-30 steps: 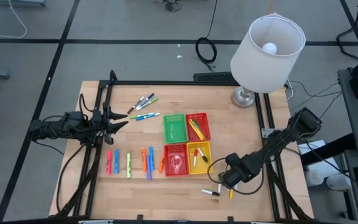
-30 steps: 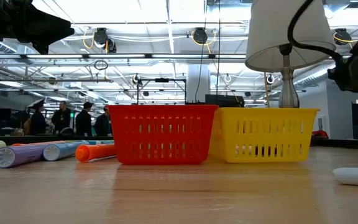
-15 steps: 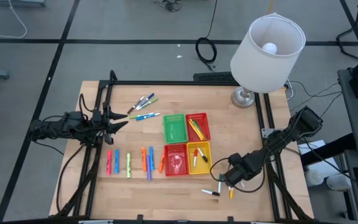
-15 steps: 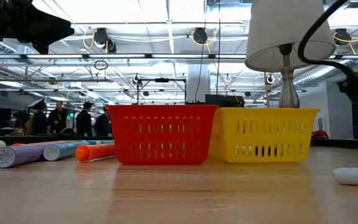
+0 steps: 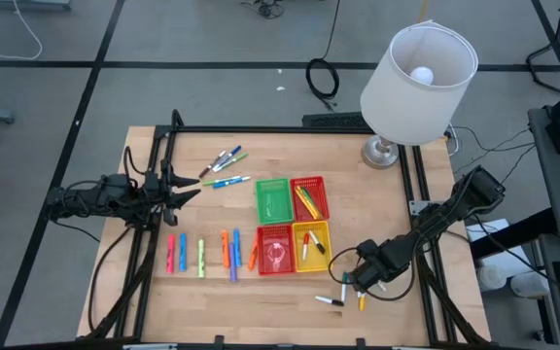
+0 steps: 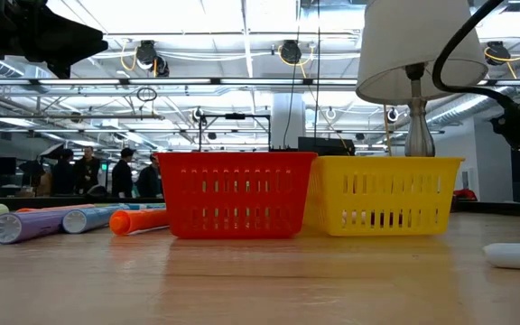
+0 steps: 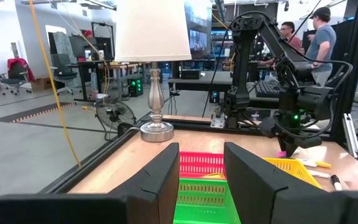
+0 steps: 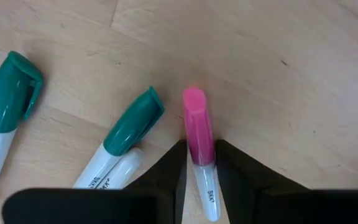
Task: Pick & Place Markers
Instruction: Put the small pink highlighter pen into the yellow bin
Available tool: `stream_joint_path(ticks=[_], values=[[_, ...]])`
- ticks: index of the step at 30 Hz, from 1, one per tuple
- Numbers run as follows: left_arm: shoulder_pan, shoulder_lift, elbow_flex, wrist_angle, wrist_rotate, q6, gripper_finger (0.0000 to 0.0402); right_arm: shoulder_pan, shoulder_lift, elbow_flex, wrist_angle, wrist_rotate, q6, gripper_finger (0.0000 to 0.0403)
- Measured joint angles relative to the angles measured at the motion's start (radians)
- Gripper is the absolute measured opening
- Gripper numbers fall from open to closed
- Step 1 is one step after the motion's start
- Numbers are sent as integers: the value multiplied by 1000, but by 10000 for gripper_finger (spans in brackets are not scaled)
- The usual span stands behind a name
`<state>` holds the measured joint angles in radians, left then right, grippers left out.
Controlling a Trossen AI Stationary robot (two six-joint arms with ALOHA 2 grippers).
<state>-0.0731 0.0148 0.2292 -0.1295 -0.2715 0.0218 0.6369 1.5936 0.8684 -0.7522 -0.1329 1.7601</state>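
Observation:
My right gripper (image 8: 202, 171) points down at the table's near right and is shut on a white marker with a pink cap (image 8: 194, 121). Two green-capped markers (image 8: 129, 121) lie right beside it. In the high view this gripper (image 5: 356, 283) stands over that small group of markers (image 5: 343, 297). More markers lie in a row at the near left (image 5: 202, 255) and in a cluster at the far left (image 5: 224, 160). My left gripper (image 5: 189, 191) waits open and level at the left edge. My right gripper pinches the pink marker between its two fingers, where the pink cap meets the white barrel (image 8: 199, 160). The fingers (image 8: 174, 171) come from above, pointing down, one on each long side. The marker lies flat on the wood.
Four small baskets stand mid-table: green (image 5: 272, 199), far red (image 5: 310, 197), near red (image 5: 275, 250) and yellow (image 5: 311, 243), some with markers inside. A lamp (image 5: 416, 73) stands at the far right. Black frame rails (image 5: 421, 209) run along the table's sides.
My right gripper has shifted a little down and toward the right edge over the near-right markers, then kept still for the last half second.

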Motion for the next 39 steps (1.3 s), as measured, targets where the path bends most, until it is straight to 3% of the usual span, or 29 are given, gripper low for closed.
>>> stream_joint_path(ticks=[9, 18, 39], values=[[0, 0, 0, 0, 0, 0, 134, 0, 0, 0, 6, 0, -16, 69], [0, 0, 0, 0, 0, 0, 134, 0, 1, -1, 38, -2, -57, 26], [0, 0, 0, 0, 0, 0, 134, 0, -47, -5, 7, 32, -100, 30]])
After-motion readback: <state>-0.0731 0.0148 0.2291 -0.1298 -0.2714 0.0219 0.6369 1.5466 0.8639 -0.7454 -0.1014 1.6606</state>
